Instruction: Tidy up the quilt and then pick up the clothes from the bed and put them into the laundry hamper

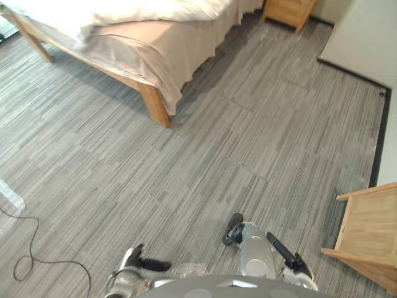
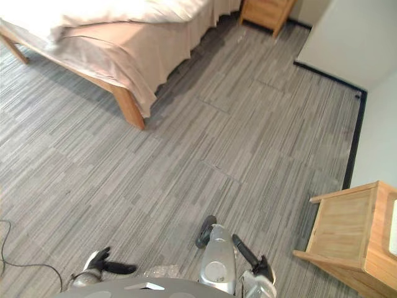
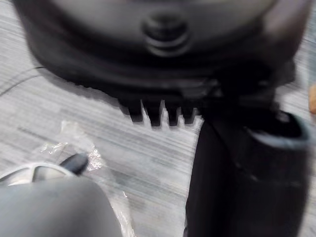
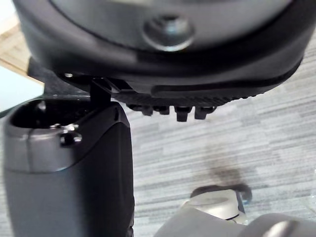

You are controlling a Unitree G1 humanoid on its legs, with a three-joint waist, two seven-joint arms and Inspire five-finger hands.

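Cream quilt lies bunched atop a draped beige bedsheet

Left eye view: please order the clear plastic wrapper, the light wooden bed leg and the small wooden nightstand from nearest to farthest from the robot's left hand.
From the left hand:
1. Clear plastic wrapper, on the floor right beside it.
2. Light wooden bed leg, ahead at the bed's corner.
3. Small wooden nightstand, far ahead to the right.
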